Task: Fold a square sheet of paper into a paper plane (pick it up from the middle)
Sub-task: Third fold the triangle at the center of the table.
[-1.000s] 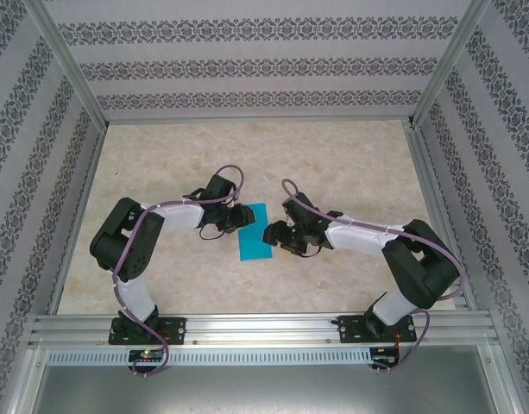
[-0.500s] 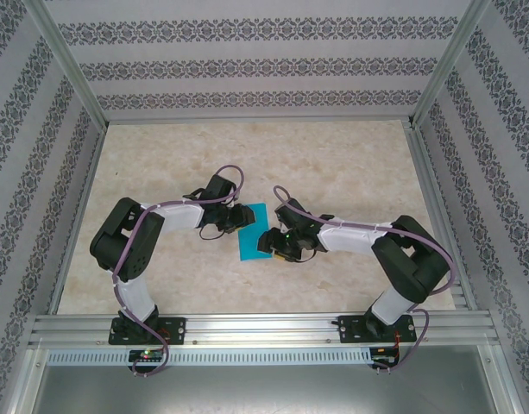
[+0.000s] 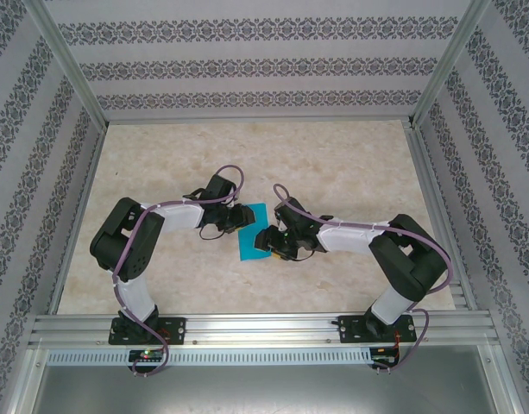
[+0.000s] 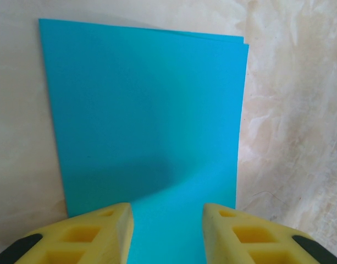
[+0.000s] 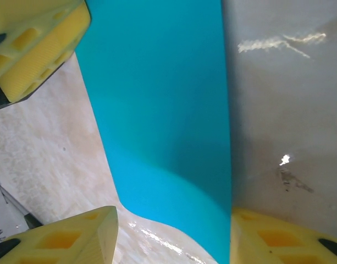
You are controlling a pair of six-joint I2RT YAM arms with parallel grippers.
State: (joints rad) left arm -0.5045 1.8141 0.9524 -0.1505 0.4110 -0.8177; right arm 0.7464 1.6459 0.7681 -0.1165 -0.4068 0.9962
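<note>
Thin cyan-blue folded paper sheet [image 3: 250, 238] | long axis 12-to-6 | left pincer [image 3: 237, 216] at its 10 o'clock, parted | right pincer [image 3: 265, 241] at 4 o'clock, parted | equally near

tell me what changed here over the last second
The right tool slid left, and its arm stretched out with it, so its open jaws now sit over the right side of the square sheet of paper. Nothing was gripped or released. The left tool stayed open at the sheet's left side, and the paper kept its place.
</note>
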